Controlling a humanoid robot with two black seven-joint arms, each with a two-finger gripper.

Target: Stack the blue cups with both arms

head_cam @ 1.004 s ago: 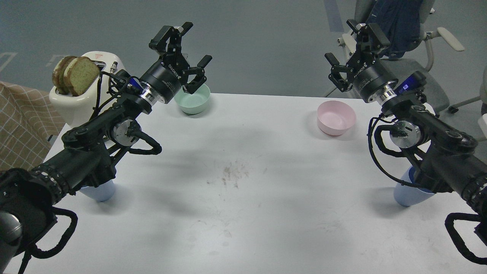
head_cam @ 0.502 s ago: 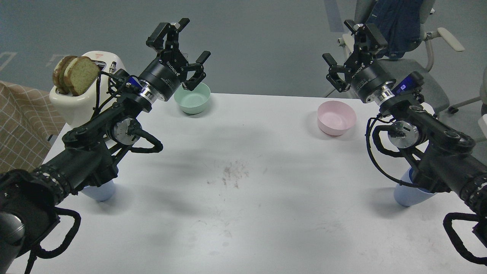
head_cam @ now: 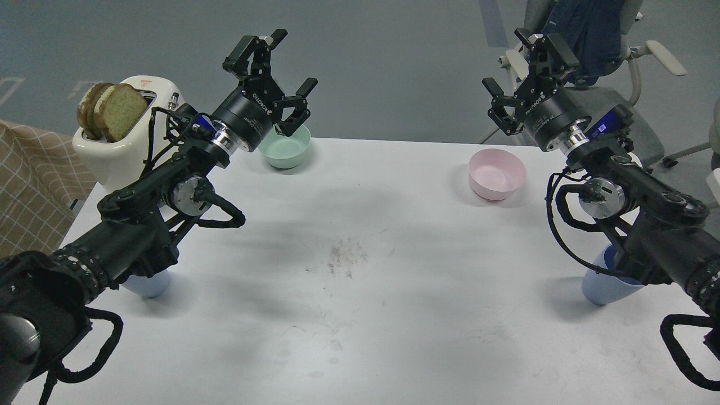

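Observation:
One blue cup (head_cam: 147, 285) stands on the white table (head_cam: 360, 315) at the near left, mostly hidden under my left arm. The other blue cup (head_cam: 604, 284) stands at the near right, partly hidden behind my right arm. My left gripper (head_cam: 279, 70) is open and empty, raised high above the table's far left, over the mint-green bowl. My right gripper (head_cam: 522, 70) is open and empty, raised above the far right, beyond the pink bowl. Both grippers are far from the cups.
A mint-green bowl (head_cam: 284, 146) sits at the far left and a pale pink bowl (head_cam: 497, 173) at the far right. A white toaster (head_cam: 126, 143) with two bread slices stands at the left edge. An office chair (head_cam: 613, 73) stands behind the table.
Both arms shifted only slightly. The left gripper rose very slightly. The right gripper barely moved. Both stay open; the cups have not moved.

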